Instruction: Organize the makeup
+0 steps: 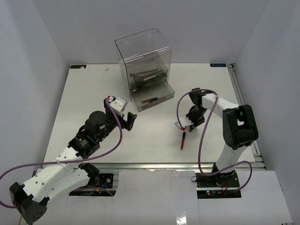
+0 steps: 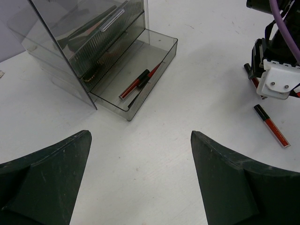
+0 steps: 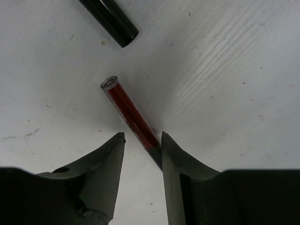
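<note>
Right of drawer box (image 1: 143, 61), right gripper (image 3: 143, 134) straddled red tube (image 3: 126, 105), jaws unclamped; centring before squeezing seemed wise.

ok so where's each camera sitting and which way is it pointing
Top external: above and behind the bases, looking down on the table, the clear drawer box, the left arm and right arm.
Left wrist: well above the table, facing the box's open bottom drawer; its own fingers show, spread wide.
Right wrist: close above the table, looking down at a red tube between its own fingers.
Shared: top and left wrist both show the box, the right gripper and a loose red-and-black tube.
</note>
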Tool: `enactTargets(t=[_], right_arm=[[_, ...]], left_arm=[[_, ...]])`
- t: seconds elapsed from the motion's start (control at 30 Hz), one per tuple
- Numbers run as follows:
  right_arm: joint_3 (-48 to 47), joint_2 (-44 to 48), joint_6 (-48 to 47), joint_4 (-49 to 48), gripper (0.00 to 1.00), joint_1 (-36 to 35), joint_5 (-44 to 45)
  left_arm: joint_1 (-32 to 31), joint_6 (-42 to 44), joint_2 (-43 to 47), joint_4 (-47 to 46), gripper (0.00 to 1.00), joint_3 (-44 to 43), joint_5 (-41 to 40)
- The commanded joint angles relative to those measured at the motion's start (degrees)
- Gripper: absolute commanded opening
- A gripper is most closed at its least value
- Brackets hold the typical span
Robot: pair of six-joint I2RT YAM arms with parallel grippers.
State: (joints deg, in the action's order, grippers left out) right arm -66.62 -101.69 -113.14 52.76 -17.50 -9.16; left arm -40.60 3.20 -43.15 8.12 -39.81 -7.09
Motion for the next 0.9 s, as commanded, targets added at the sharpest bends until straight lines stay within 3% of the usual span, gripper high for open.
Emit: enactTargets(t=[0.0,0.53,0.87], right_arm=[[1.0,-1.6,-10.9,-1.9,0.39,-0.2,1.8],[1.9,-2.6,-2.8,-6.6,0.11,1.0,2.8],[-10.5,-0.9,28.3,-9.2,0.08,0.2,-7.2]], left_arm=[[0.3,0.1,-0.1,-0.9,0.98,0.5,-0.6],[0.5,0.2,-0.4,-0.9,0.98,0.7,-0.8],[0.5,0.1,0.0,-0.9,0.98,0.6,-0.9]])
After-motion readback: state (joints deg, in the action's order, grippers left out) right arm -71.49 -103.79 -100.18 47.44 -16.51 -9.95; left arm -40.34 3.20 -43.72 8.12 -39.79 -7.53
